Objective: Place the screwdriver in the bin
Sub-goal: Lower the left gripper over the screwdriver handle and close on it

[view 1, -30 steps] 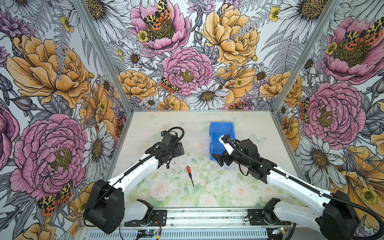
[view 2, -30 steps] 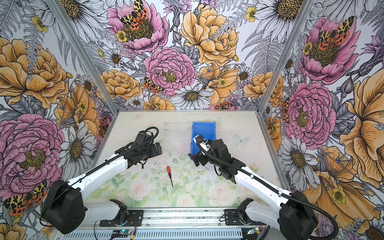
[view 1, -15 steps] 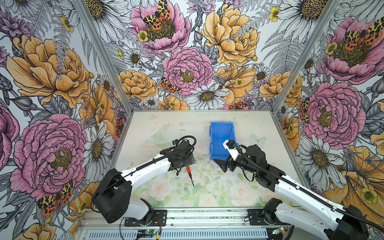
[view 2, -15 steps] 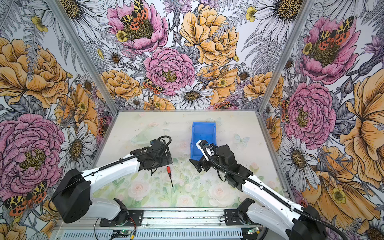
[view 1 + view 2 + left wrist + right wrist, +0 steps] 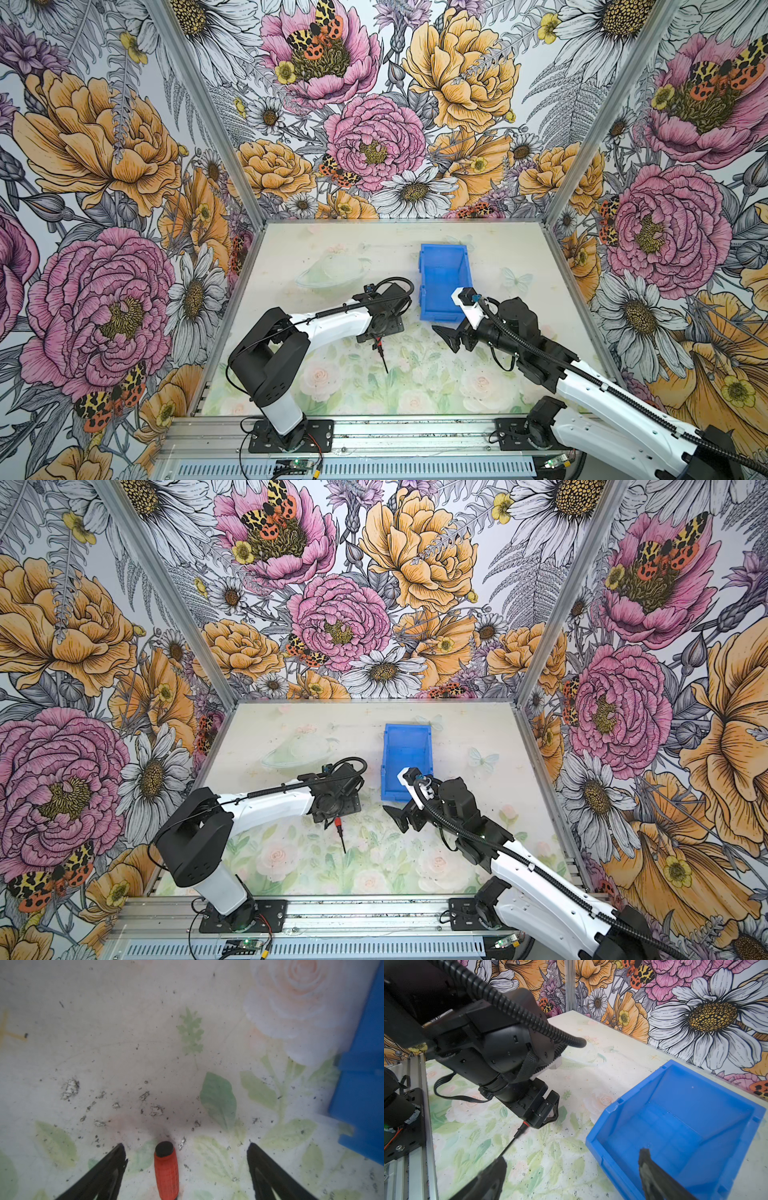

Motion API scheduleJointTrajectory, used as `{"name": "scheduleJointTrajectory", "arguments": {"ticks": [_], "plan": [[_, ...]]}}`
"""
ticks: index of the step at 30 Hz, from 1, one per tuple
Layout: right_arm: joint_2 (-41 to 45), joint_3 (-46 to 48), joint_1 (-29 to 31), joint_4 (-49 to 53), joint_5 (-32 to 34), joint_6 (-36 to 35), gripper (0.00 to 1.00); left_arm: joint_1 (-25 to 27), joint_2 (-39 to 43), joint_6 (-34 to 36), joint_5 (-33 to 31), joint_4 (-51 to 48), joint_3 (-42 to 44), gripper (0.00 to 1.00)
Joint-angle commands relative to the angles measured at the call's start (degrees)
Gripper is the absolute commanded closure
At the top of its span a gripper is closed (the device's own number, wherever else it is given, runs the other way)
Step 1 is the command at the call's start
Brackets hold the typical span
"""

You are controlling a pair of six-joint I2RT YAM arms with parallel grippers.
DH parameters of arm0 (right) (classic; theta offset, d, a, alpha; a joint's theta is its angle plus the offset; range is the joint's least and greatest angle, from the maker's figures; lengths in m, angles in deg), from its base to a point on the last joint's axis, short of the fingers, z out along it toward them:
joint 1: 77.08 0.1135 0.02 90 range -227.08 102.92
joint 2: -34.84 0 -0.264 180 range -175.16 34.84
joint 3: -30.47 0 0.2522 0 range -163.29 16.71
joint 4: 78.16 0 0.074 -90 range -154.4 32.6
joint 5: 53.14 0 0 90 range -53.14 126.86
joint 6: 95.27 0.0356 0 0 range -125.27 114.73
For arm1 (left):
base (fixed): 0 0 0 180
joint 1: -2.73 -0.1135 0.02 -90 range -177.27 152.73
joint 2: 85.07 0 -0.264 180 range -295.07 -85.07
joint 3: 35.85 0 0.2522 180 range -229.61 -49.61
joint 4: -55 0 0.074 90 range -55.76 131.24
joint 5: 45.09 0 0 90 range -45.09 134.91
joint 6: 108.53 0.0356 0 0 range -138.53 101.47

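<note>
The screwdriver (image 5: 381, 353) lies on the table mat with its red-orange handle (image 5: 166, 1169) pointing toward the back and its thin dark shaft (image 5: 511, 1142) toward the front. My left gripper (image 5: 186, 1147) is down over the handle and open. One finger stands on each side, with mat showing in both gaps. In both top views its black body (image 5: 334, 802) covers most of the handle. The blue bin (image 5: 424, 286) stands to the right, open side up. My right gripper (image 5: 572, 1157) is open at the bin's low front lip (image 5: 600, 1148), holding nothing.
The metal rail (image 5: 374, 432) with both arm bases runs along the front edge. Flowered walls close the back and both sides. Bare mat (image 5: 436, 386) lies between the screwdriver and the right arm. The left arm's cable loop (image 5: 399, 286) rises close to the bin's left wall.
My left gripper has swung right and come down over the screwdriver's handle. My right gripper has drawn back from the bin's front toward the near edge. The screwdriver and bin have not moved.
</note>
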Motion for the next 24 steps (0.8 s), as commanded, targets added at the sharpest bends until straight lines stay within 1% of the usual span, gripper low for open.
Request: {"name": "scheduleJointTrajectory", "arguments": {"ticks": [1, 3, 6, 12, 14, 21, 24], "plan": [[-0.5, 0.4, 0.2, -1.0, -0.2, -0.3, 0.01, 0.0, -0.8, 0.3, -0.1, -2.4, -1.7, 0.11], [-0.5, 0.1, 0.2, -0.9, 0.4, -0.3, 0.00, -0.1, -1.2, -0.5, -0.2, -2.4, -1.0, 0.15], [1.0, 0.8, 0.2, -0.9, 1.2, -0.5, 0.01, -0.4, -2.2, -1.9, 0.2, -2.4, -0.6, 0.17], [0.8, 0.8, 0.1, -1.1, 2.4, -0.6, 0.00, 0.5, -3.6, -2.1, -0.6, -4.8, -2.1, 0.24], [0.4, 0.7, 0.1, -1.3, 2.3, -0.4, 0.01, 0.8, -3.8, -2.6, -0.6, -5.3, -1.8, 0.28], [0.6, 0.9, -0.1, -1.8, 3.0, 0.0, 0.01, 1.7, -4.7, -3.8, -0.5, -5.2, -1.0, 0.40], [1.5, 1.1, -0.3, -1.8, 3.4, -0.1, 0.00, 1.9, -5.6, -3.8, -0.2, -5.2, -1.1, 0.47]]}}
